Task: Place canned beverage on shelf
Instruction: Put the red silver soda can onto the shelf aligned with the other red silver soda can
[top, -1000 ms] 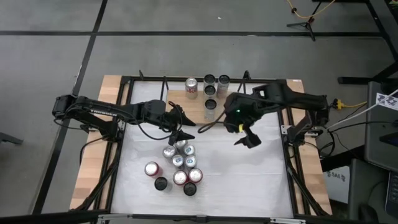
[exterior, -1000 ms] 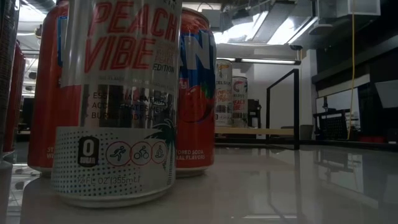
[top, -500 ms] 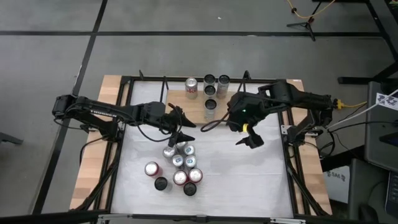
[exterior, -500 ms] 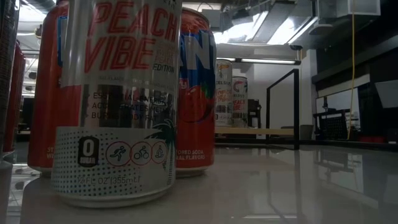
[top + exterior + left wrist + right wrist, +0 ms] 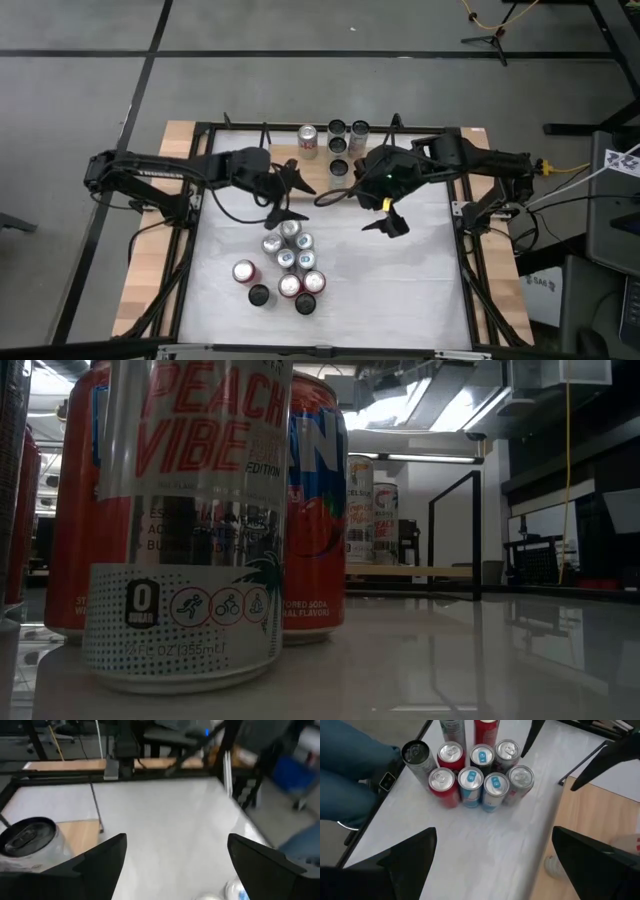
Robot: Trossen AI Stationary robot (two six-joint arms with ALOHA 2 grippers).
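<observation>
Grippers both released and empty: left gripper (image 5: pixel 287 192) between shelf (image 5: pixel 318 172) and cans (image 5: pixel 288 262), so we'd say next reach for one; right gripper (image 5: pixel 385 216) waits beside the shelf.

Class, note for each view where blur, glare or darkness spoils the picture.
Low view: dim, backlit by ceiling lights, the near can looming huge. Left wrist view: smeared, especially beyond the table. Right wrist view: the cans are sharp. High view: evenly lit.

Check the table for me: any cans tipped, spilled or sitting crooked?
Nothing stands out. The clustered cans stand upright on the table, and those on the shelf are upright too. No spill shows. Both claws are open and empty.
</observation>
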